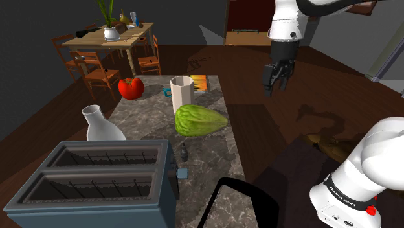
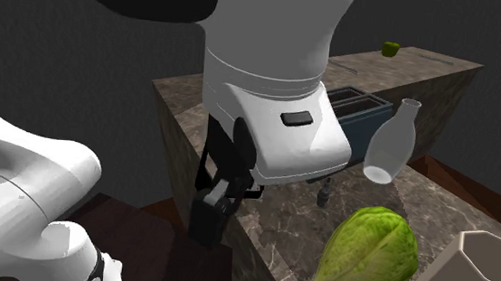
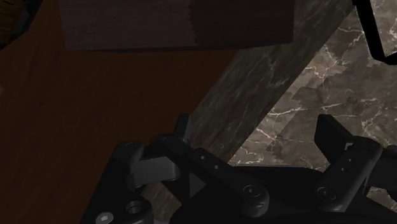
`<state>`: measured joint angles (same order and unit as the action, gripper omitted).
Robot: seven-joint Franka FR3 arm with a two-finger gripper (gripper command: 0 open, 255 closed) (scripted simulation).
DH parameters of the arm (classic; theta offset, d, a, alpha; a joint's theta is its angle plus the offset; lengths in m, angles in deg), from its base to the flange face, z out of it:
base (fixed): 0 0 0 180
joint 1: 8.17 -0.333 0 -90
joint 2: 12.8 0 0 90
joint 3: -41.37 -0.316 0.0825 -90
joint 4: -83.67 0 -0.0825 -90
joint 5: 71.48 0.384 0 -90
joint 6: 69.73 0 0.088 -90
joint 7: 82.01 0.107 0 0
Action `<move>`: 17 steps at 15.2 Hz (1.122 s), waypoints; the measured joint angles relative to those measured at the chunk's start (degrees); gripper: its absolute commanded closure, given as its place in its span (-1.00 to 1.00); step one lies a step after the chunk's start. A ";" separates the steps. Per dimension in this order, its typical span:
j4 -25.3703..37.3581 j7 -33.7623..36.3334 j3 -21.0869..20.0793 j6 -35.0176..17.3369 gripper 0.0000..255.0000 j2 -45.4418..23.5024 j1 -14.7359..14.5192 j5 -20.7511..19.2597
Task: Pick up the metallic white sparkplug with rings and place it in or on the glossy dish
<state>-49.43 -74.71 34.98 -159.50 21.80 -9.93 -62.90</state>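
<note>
On the marble bench point(image 1: 217, 152), a grey-blue two-slot toaster point(image 1: 97, 184) sits nearest at the shoulder view's left, a white flask point(image 1: 100, 124) just behind it. Farther along lie a wrinkled green vegetable point(image 1: 199, 120), a faceted pale cup point(image 1: 181, 91) and a red tomato point(image 1: 131, 87) (a wooden dining table point(image 1: 113, 35) with chairs point(image 1: 97, 71) stands beyond).

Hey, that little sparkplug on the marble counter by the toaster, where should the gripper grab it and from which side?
Grip the sparkplug around its upper body, coming down from above. It seems to stand upright and is slender, so the open gripper should span it. The toaster close beside it crowds a sideways approach.
</note>
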 measured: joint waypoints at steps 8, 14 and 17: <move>6.00 7.65 -7.24 -6.06 -1.00 -13.43 -2.72 3.36; 12.66 13.53 -11.90 -10.49 -1.00 -25.58 -4.59 3.37; 17.09 16.64 -13.78 -11.69 -1.00 -31.81 -5.76 2.57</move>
<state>-32.34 -58.08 21.20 -171.19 -10.01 -15.69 -60.33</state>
